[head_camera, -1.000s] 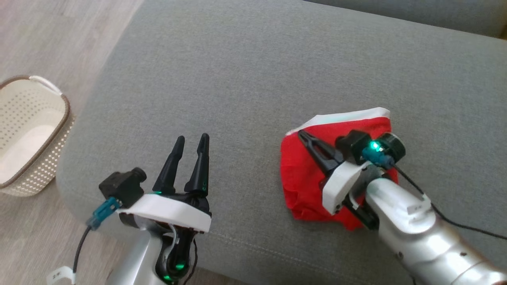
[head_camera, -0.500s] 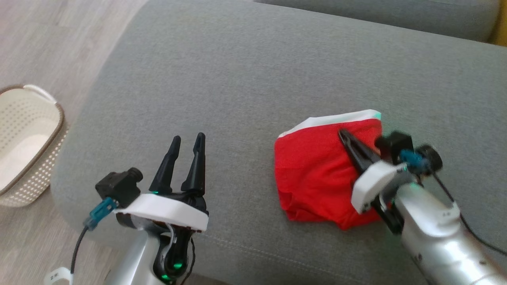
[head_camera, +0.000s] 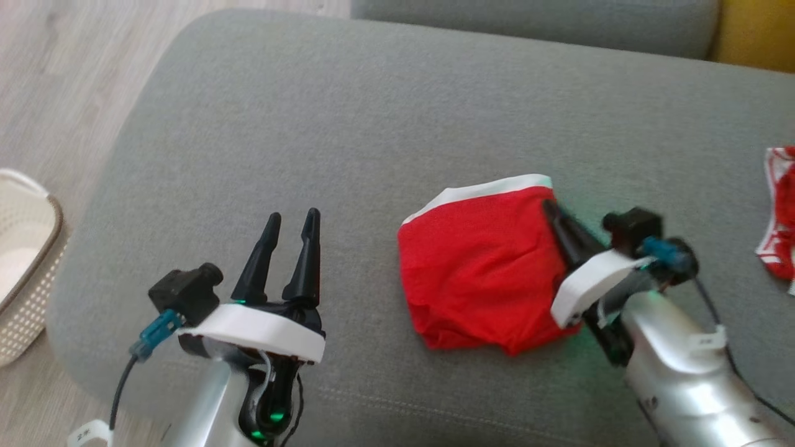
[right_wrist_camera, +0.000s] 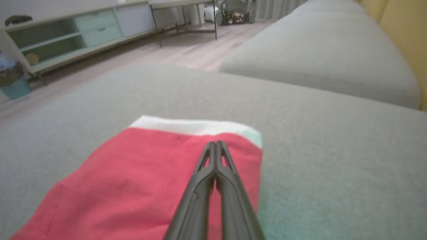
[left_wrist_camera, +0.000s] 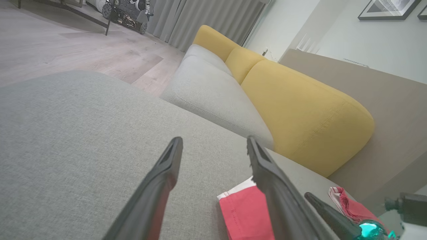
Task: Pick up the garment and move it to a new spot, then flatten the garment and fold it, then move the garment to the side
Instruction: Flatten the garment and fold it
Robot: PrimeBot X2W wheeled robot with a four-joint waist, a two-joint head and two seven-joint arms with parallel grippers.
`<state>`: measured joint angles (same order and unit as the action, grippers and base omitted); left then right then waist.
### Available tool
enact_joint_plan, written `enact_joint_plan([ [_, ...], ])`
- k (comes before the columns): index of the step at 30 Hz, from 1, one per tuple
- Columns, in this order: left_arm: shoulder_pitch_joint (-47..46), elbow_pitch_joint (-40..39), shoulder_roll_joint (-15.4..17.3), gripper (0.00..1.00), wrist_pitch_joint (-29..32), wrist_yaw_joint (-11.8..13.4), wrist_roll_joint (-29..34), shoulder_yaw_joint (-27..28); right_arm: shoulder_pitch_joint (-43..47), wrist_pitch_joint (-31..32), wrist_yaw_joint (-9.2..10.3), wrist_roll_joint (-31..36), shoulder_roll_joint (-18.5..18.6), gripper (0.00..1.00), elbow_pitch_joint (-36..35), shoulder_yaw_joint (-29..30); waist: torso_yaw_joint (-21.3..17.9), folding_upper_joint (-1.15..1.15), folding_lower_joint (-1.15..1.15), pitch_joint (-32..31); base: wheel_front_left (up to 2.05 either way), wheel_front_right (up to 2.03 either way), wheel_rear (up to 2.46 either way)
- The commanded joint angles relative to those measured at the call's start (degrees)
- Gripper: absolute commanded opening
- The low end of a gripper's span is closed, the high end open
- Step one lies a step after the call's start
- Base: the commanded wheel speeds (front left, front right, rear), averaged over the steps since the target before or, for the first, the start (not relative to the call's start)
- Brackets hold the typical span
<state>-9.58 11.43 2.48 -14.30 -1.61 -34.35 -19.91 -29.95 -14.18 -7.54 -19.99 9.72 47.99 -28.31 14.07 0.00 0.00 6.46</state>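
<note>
Red garment point(head_camera: 478, 261) with a white waistband lies folded compact on the grey sofa cushion point(head_camera: 348, 124), right of middle from the head camera. The right gripper point(head_camera: 549, 208) is at its 3 o'clock edge near the waistband corner, fingers pressed together and pinching nothing. The tips look to rest on the cloth, but contact is hard to confirm. The left gripper point(head_camera: 292, 217) is well apart at 9 o'clock, fingers spread, empty. Another red-white cloth point(head_camera: 779, 211) is far out at 3 o'clock, a basket point(head_camera: 25, 248) far out at 9. Likely step: moving the right gripper off the fold to the right. Best to draw away slowly so the layers don't slide open.
</note>
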Motion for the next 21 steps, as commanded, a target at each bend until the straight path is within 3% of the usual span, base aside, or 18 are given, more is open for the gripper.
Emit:
enact_joint_plan([
  [1, -1.3, -1.9, 0.4, 1.0, -0.7, -0.4, 0.5, 2.1, -0.5, -0.7, 0.05, 0.7, 0.4, 0.0, -3.2, 1.3, -1.3, 0.0, 0.0, -1.0, 0.0, 0.0, 0.0],
  [9, -0.4, -2.7, 0.4, 1.0, -0.7, -0.4, 0.2, 2.0, 7.5, -0.8, 0.05, 4.8, 1.6, 0.0, -17.0, 14.1, -4.5, 0.0, 0.0, -3.5, 0.0, 0.0, 0.0],
  [15, 0.3, -2.9, 0.4, 1.0, -0.7, -0.5, 0.4, 2.0, 14.4, -0.8, 0.05, 8.5, -0.1, 0.0, -24.8, 21.1, -6.3, 0.0, 0.0, -4.6, 0.0, 0.0, 0.0],
  [16, 0.4, -2.8, 0.4, 1.0, -0.7, -0.5, 0.5, 1.9, 15.5, -0.8, 0.05, 8.9, -0.5, 0.15, -25.8, 21.9, -6.5, 0.0, 0.0, -4.7, 0.0, 0.0, 0.0],
  [17, 0.5, -2.7, 0.4, 1.0, -0.7, -0.5, 0.5, 1.9, 16.5, -0.8, 0.05, 9.4, -0.9, 0.52, -26.9, 22.6, -6.6, 0.0, 0.0, -4.8, 0.0, 0.0, 0.0],
  [18, 0.7, -2.7, 0.4, 1.0, -0.7, -0.6, 0.6, 1.9, 17.4, -0.8, 0.05, 9.8, -1.4, 1.0, -27.9, 23.4, -6.8, 0.0, 0.0, -4.9, 0.0, 0.0, 0.0],
  [21, 1.4, -2.3, 0.4, 1.0, -0.7, -0.7, 0.6, 2.1, 20.2, -0.7, 0.05, 11.0, -2.6, 1.0, -30.4, 25.1, -7.2, 0.0, 0.0, -5.2, 0.0, 0.0, 0.0],
])
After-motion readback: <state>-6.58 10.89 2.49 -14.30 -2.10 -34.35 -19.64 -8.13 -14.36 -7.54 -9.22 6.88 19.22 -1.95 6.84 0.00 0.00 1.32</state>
